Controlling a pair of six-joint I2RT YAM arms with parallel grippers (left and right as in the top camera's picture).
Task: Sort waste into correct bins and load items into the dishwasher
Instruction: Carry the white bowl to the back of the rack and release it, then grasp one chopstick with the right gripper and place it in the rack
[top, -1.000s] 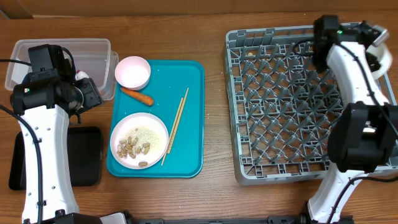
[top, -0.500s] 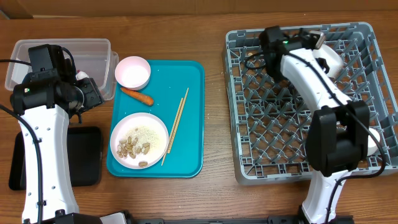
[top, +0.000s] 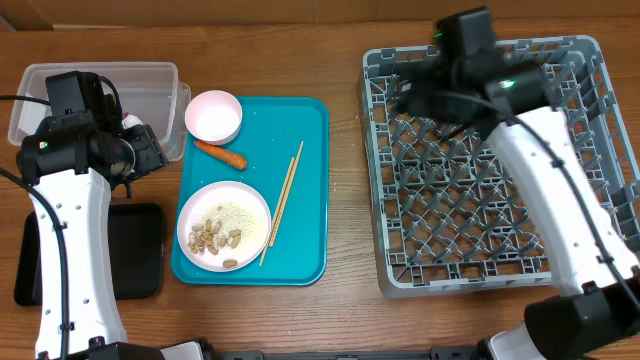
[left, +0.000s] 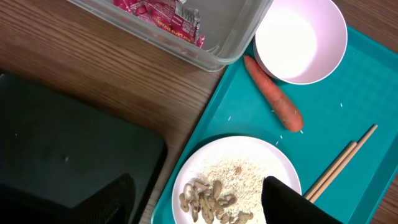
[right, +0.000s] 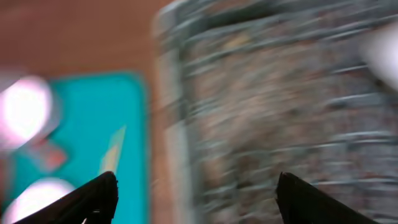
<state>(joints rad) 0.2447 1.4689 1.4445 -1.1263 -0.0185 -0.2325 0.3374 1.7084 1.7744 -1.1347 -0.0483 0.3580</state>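
The red wrapper (left: 163, 12) lies in the clear tub (top: 150, 80). An orange carrot (top: 220, 153), wooden chopsticks (top: 283, 200), an empty white bowl (top: 213, 116) and a white bowl of peanuts and rice (top: 223, 225) sit on the teal tray. My left gripper (left: 199, 205) hangs open above the gap between the clear tub and the peanut bowl, holding nothing. My right gripper (right: 196, 199) is open and empty over the back left part of the grey dish rack (top: 450, 230); its view is blurred by motion.
The flat black tray (top: 135, 250) lies left of the teal tray (top: 300, 250), under my left arm. The rack fills the table's right half, with a strip of bare wood between it and the teal tray.
My right arm has swung left across the rack from its far right corner, and its jaws have opened. The left arm has not moved.
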